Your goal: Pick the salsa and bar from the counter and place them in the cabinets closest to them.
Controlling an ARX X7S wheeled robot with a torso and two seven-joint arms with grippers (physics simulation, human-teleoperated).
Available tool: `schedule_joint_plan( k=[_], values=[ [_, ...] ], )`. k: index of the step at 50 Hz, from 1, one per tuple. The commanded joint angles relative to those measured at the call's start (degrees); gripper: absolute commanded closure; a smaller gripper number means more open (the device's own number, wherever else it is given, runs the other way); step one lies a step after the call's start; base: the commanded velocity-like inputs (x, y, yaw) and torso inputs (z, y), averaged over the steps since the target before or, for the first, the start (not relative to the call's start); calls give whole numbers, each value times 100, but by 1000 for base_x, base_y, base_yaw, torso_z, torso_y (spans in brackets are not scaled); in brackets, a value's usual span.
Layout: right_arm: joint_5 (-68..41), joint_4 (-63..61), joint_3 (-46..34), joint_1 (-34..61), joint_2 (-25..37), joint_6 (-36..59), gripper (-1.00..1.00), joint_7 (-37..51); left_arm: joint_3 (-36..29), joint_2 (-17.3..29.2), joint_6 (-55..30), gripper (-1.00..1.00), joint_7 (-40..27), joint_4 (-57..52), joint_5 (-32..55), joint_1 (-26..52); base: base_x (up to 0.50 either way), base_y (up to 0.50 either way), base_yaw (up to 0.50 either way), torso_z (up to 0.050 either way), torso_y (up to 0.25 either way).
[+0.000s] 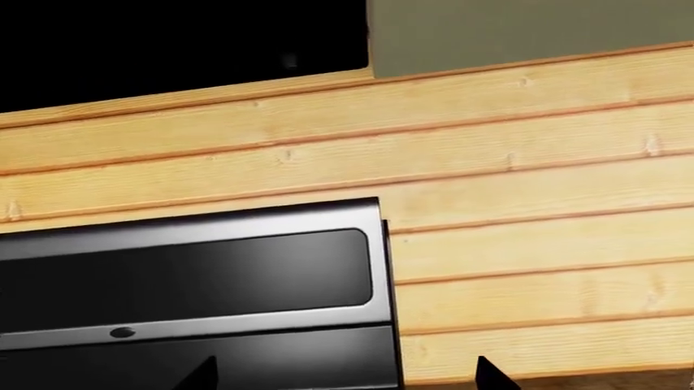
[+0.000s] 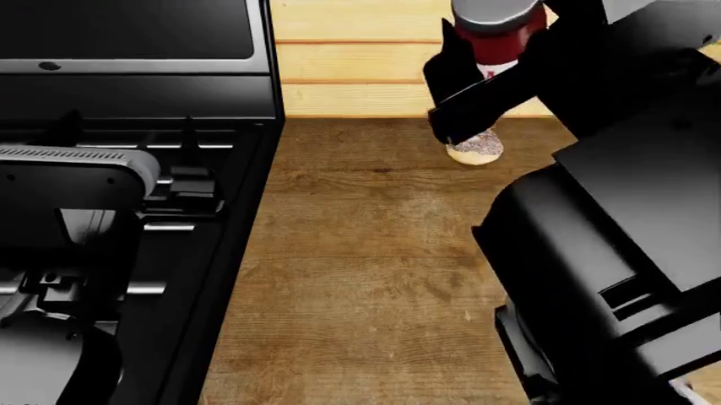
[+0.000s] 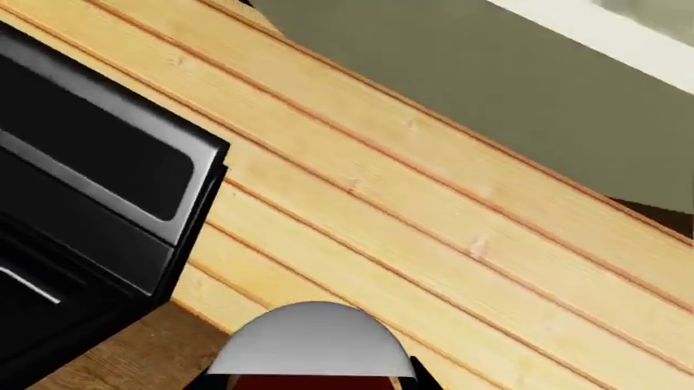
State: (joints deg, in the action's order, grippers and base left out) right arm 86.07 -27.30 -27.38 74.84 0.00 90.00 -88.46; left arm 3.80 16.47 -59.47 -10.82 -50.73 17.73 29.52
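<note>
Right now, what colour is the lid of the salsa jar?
Grey. The lid of the salsa shows best in the right wrist view.

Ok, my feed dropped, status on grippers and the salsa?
Right gripper shut on salsa, lifted off counter. Left gripper: state unclear. Doughnut below jar. Bar not in view.

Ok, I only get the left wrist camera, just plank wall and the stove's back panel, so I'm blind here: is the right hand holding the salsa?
Observer: Yes, the right hand is shut on the salsa jar, held up before the wall.
Operator: Anything near it?
Observer: A sprinkled doughnut sits on the counter, partly behind that hand.
Operator: And my left arm?
Observer: The left arm is over the stove grates.
</note>
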Motion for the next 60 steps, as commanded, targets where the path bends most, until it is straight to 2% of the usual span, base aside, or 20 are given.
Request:
schedule_joint_plan(
  k=[1, 8, 40, 42, 47, 50, 56, 60],
  values=[
    [-633, 582, -194, 1276, 0, 0, 100, -154, 55, 28, -183, -100, -45, -75, 82, 164, 0, 0, 0, 0, 0],
    [-1050, 834, -188, 1968, 0, 0, 100, -154, 26, 28, -223, -100, -62, -102, 122, 206, 0, 0, 0, 0, 0],
    [-1852, 1604, -134, 3700, 0, 0, 100, -142, 55, 84, -45, -100, -113, -115, 198, -32, 0, 0, 0, 0, 0],
    [-2382, 1677, -47, 3780, 0, 0, 100, 476, 48, 81, -34, -100, -120, -108, 201, -37, 0, 0, 0, 0, 0],
    [-5143, 2017, 205, 4120, 0, -1, 100, 3304, 58, 77, -41, -100, -140, -115, 222, -27, 0, 0, 0, 0, 0],
    [-6478, 2276, 326, 4353, 1, -1, 100, 4609, 99, 87, -37, -100, -139, -144, 243, -67, 0, 0, 0, 0, 0],
    [-7639, 2554, 573, 4512, 7, -12, 100, 5792, 178, 86, -67, -100, -140, -182, 308, -65, 0, 0, 0, 0, 2],
    [-8014, 3220, 770, 4641, 38, -514, 100, 6197, 214, 77, -78, -100, -140, -211, 353, -80, 0, 0, 0, 0, 0]
  ],
)
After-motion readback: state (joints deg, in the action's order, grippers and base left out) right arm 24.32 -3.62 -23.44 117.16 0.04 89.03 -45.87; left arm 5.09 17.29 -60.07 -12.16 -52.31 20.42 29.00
